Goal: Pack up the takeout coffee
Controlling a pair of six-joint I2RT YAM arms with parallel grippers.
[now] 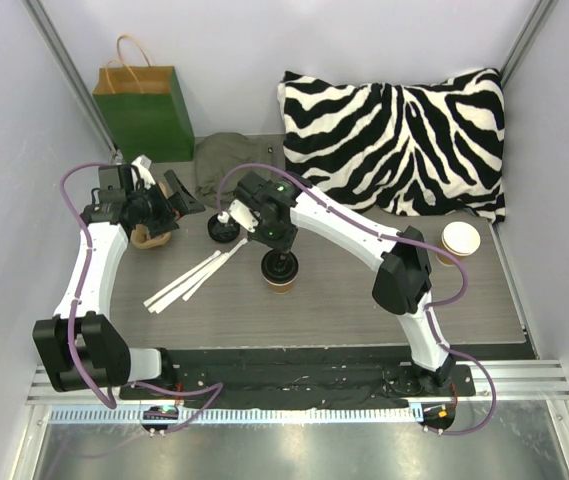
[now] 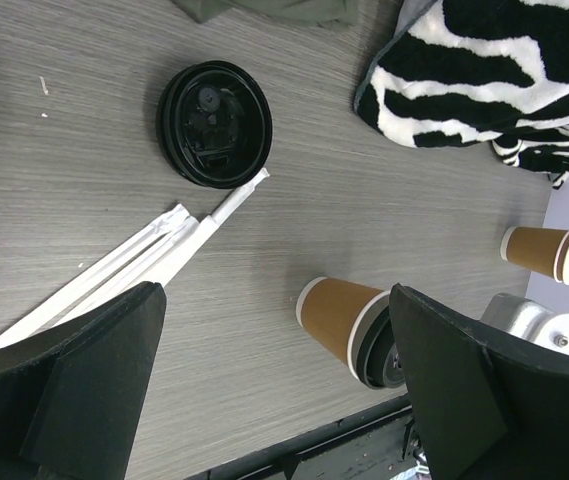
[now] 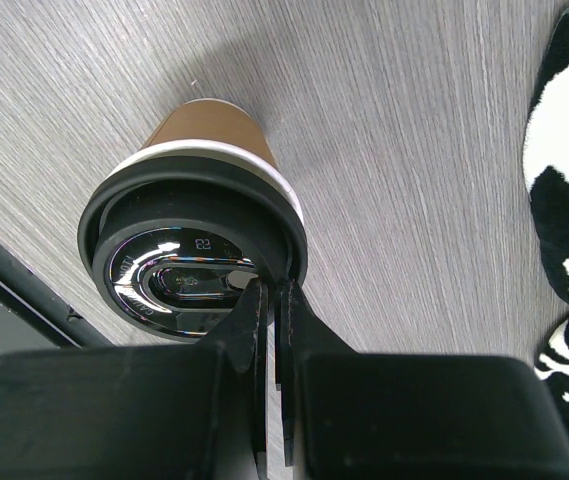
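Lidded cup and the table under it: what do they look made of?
Cup: tan kraft paper by the look, matte, white rolled rim.
Lid: likely black plastic, glossy, with bright reflections in its recessed centre.
Table: grey wood-grain, probably laminate; fine parallel streaks, low sheen.

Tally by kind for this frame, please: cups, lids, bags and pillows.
Cups: 2, the lidded cup and the open cup
Lids: 2, the fitted lid and the loose lid
Bags: 1, the bag
Pillows: 1, the pillow
Total: 6
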